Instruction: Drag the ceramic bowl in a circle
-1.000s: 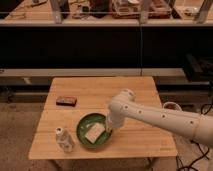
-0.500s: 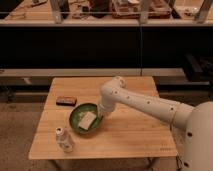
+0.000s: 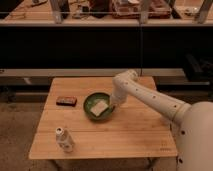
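Observation:
The ceramic bowl (image 3: 98, 106) is round, shallow and glossy green, with a pale flat piece lying inside it. It sits near the middle of the wooden table (image 3: 125, 135). My gripper (image 3: 113, 105) reaches down from the white arm (image 3: 150, 97) at the right and meets the bowl's right rim.
A small dark rectangular block (image 3: 66, 101) lies left of the bowl. A white bottle (image 3: 64, 139) stands near the table's front left. Dark shelving with cluttered counters runs behind the table.
The bowl has moved with the gripper from the front middle, up and left, and now to the middle of the table. The arm has swung back with it.

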Tool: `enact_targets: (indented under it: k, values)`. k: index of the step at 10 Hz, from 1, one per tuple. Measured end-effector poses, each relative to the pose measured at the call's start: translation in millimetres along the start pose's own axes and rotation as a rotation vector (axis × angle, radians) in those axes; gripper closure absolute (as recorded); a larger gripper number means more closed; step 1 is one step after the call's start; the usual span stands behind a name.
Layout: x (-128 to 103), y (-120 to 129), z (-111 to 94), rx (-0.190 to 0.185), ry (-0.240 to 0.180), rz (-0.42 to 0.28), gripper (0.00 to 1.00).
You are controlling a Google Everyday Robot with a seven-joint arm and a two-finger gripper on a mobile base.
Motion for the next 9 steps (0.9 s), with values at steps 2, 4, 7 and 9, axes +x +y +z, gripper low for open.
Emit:
enact_targets:
  k: [2,4,7,9]
  values:
    - [-3.4,40.2,-19.6,-0.039,0.034,0.062,1.0]
    - [-25.1,71.0,-41.2,-0.08,0.06,0.081,1.0]
    - [-91.1,77.9,-49.9,-0.116,0.036,0.037,1.0]
    - [-130.7,79.9,-47.9,-0.123,0.006,0.034,1.0]
